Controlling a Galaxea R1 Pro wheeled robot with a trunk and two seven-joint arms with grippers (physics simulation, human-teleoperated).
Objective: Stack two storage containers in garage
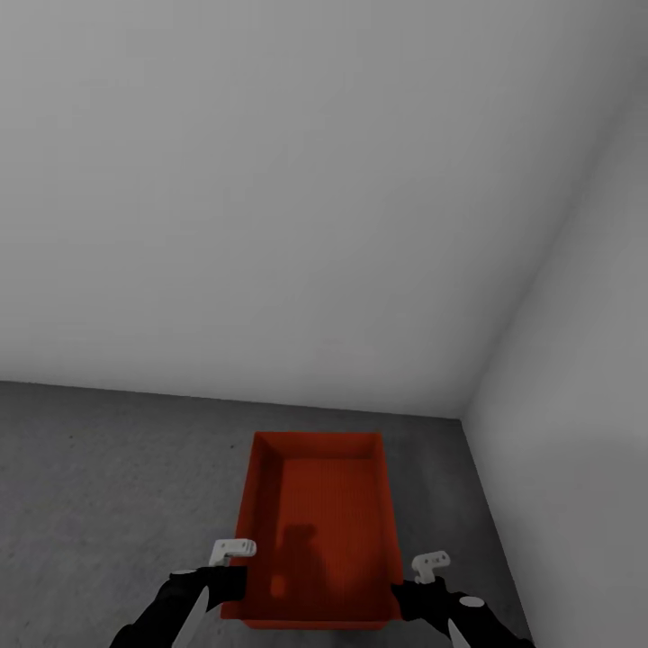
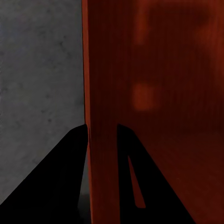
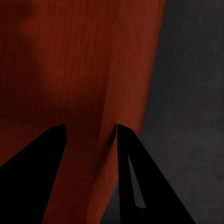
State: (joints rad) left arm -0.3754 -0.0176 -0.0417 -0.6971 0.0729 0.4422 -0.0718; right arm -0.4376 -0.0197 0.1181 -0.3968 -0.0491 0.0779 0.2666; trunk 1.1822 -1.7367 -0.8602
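An orange-red open-top storage container (image 1: 315, 522) sits low in the head view, over the dark grey garage floor (image 1: 108, 486) close to a corner of white walls. My left gripper (image 1: 236, 580) is shut on its left wall near the near end. The left wrist view shows that gripper (image 2: 101, 133) with its fingers (image 2: 60, 177) on either side of the thin wall (image 2: 100, 93). My right gripper (image 1: 405, 596) is shut on the right wall, and in the right wrist view the gripper (image 3: 89, 133) straddles that wall (image 3: 126, 70). Whether the container rests on the floor or hangs above it, I cannot tell.
A white wall (image 1: 270, 198) stands straight ahead just beyond the container, and a second white wall (image 1: 585, 378) closes the right side. Open concrete floor stretches to the left.
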